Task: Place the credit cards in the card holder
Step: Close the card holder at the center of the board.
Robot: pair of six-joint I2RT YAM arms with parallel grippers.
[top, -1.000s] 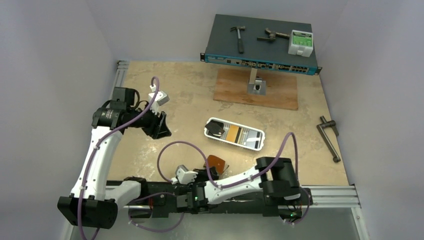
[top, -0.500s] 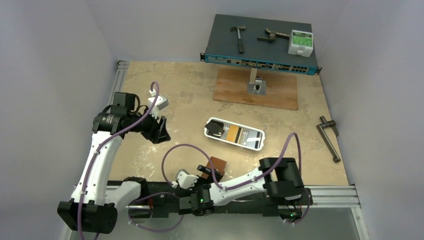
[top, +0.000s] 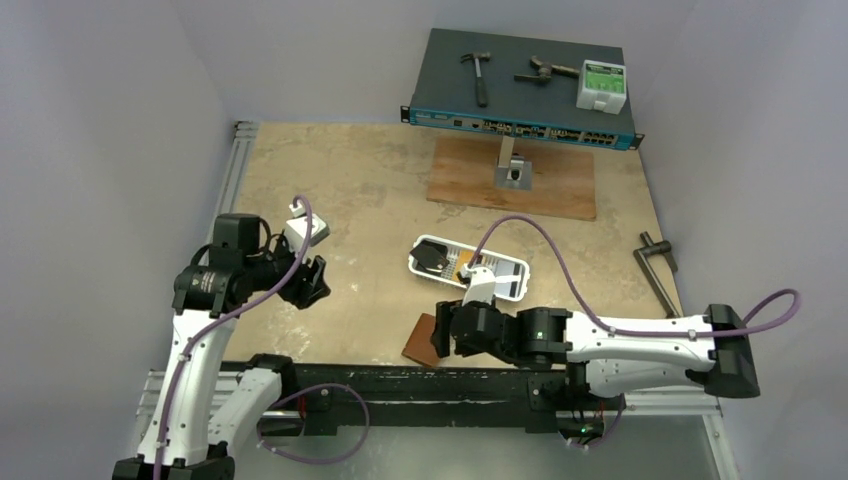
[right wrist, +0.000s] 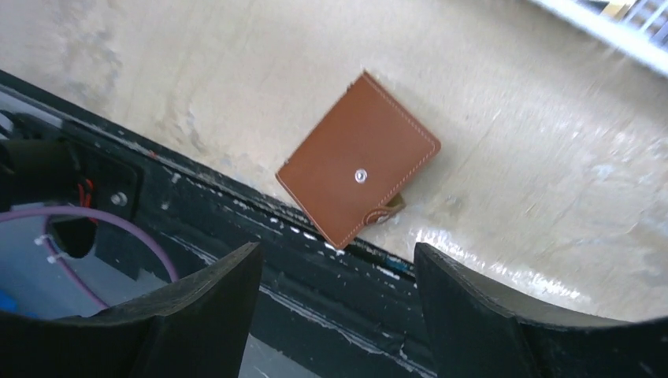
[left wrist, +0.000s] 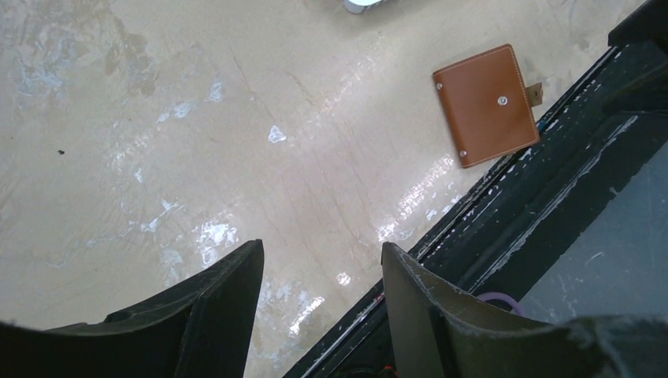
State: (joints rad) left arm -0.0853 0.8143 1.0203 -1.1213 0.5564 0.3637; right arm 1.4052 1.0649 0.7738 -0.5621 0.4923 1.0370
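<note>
The small brown leather folding card holder (top: 418, 340) lies flat and closed, snap side up, at the near edge of the beige table (top: 350, 190). Its near corner touches the black rail (top: 400, 378) that runs along that edge. The mixed-colour plastic credit cards (top: 462, 266) stand in the white slotted tray (top: 520, 285), further from the arms and a little to the right of the card holder, none of them in its pockets.

The right gripper (top: 440, 332) hangs just beside the card holder, on its right, with jaws spread wide and nothing between them. In the right wrist view the card holder sits ahead of the fingers, and its long axis runs diagonally, skewed to the line between the two fingers. The left gripper (top: 312, 280) is well apart on the left, jaws parted and empty, and sees the card holder only at the far right of its own view.

The right arm is much the nearer. A grasp would probably need a turn of the wrist to square the fingers with the card holder's edges.
</note>
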